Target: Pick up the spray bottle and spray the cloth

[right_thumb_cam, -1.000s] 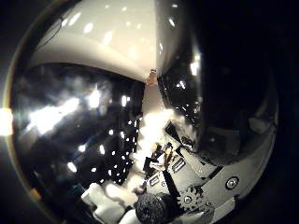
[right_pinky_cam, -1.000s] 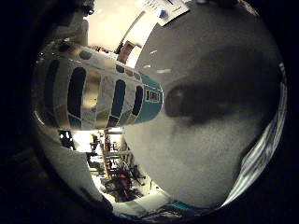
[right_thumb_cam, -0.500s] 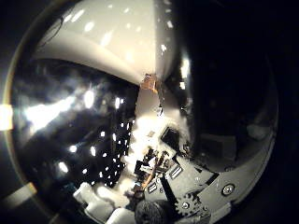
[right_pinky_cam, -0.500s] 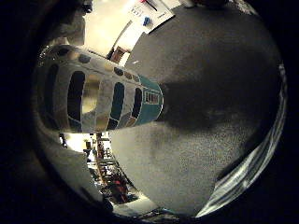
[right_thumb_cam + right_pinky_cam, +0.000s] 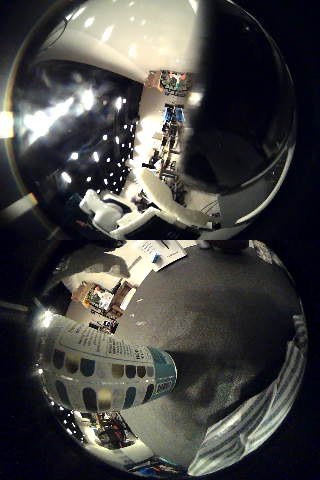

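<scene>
In the little finger side palm view, the spray bottle (image 5: 107,377) fills much of the frame, so it sits close to the palm. Its label shows rows of dark, teal and tan ovals, a block of print and a teal band at the end nearest the grey bench (image 5: 220,330). The bottle's shadow spreads dark across the bench beside that end. A striped cloth (image 5: 255,425) lies on the bench, apart from the bottle, past the shadow. White papers (image 5: 157,251) lie at the far edge of the bench.

In the thumb side palm view, a dark, glossy curved surface (image 5: 240,100) stands very near the camera; what it is cannot be told. White parts of the hand (image 5: 145,210) reach in from the edge. Whether the fingers curl round the bottle cannot be told from either view.
</scene>
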You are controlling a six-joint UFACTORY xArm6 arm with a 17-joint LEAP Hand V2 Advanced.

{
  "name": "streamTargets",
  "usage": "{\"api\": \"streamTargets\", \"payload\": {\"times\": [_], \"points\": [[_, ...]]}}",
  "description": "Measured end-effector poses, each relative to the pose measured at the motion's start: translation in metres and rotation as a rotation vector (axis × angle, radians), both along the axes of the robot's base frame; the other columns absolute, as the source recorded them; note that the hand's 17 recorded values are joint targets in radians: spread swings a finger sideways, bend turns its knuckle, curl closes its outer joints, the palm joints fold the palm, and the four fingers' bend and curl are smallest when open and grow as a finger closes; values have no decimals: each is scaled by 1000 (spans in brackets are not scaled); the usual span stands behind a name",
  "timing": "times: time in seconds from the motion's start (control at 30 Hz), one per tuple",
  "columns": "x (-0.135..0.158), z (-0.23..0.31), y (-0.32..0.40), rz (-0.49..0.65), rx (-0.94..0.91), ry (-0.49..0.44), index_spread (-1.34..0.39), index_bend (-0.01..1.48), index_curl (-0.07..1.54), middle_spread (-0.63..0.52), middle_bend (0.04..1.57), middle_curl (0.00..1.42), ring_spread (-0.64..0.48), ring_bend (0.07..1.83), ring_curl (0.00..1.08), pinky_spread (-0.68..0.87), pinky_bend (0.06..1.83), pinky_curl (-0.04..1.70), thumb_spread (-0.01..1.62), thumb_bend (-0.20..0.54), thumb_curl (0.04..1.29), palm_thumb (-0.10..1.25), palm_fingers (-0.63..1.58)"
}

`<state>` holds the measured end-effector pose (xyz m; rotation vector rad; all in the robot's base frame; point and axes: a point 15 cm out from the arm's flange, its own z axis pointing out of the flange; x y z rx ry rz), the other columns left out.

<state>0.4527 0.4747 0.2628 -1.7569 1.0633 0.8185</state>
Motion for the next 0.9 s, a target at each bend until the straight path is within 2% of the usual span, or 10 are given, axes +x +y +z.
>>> {"api": "streamTargets", "payload": {"times": [0.1,0.33,0.53,0.9], "points": [[-1,8,-1,4,-3,-10,-316,196,477,-52,276,398,187,619,207,520,1040,312,984,-32,367,307,108],[0,32,-16,11,-70,-52,-290,178,414,-40,223,370,233,514,188,604,939,235,977,-31,352,320,129],[1,44,-46,5,-239,-87,-247,169,365,34,189,353,271,447,187,616,867,200,969,-29,351,339,77],[9,96,-114,-130,-510,-174,-210,177,335,120,184,318,301,380,202,594,786,197,983,-29,365,419,51]]}}
